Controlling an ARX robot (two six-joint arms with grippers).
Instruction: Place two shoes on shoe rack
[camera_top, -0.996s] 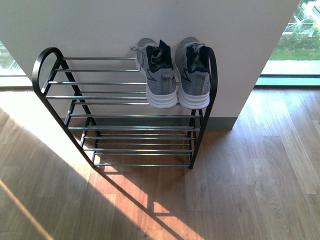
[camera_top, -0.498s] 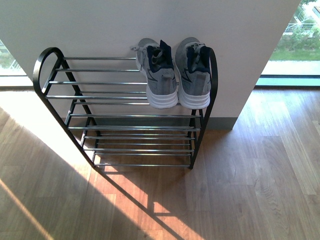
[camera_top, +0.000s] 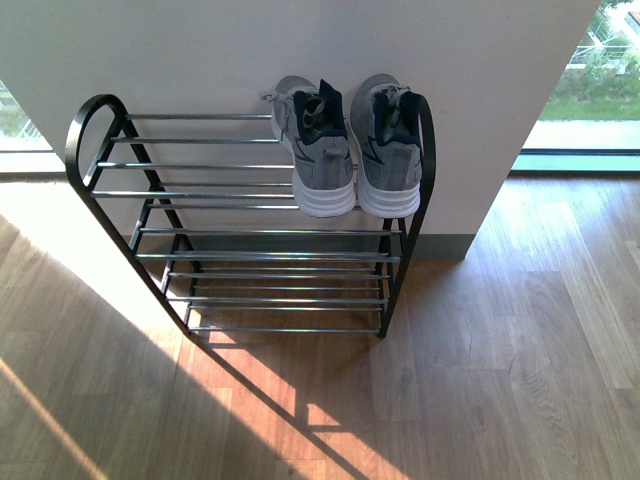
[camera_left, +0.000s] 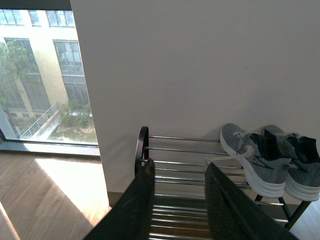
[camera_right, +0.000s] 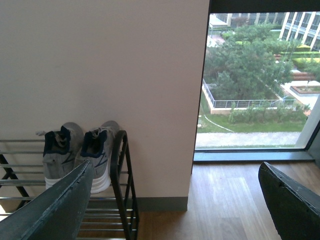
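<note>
Two grey knit sneakers with white soles and navy collars, one (camera_top: 320, 150) beside the other (camera_top: 390, 150), rest side by side, heels toward me, at the right end of the shoe rack's (camera_top: 200, 140) top tier. The rack is a black frame with silver rods against a white wall. Neither arm shows in the front view. My left gripper (camera_left: 177, 167) is open and empty, held back from the rack, with the sneakers (camera_left: 260, 160) off to one side. Open too, my right gripper (camera_right: 175, 170) holds nothing; the sneakers (camera_right: 80, 152) lie beyond one finger.
Wooden floor (camera_top: 480, 380) spreads in front of the rack, with a sunlit patch at the left. A white wall (camera_top: 300, 40) stands behind the rack. Tall windows (camera_right: 260, 80) flank the wall on both sides. The rack's lower tiers (camera_top: 280, 290) hold nothing.
</note>
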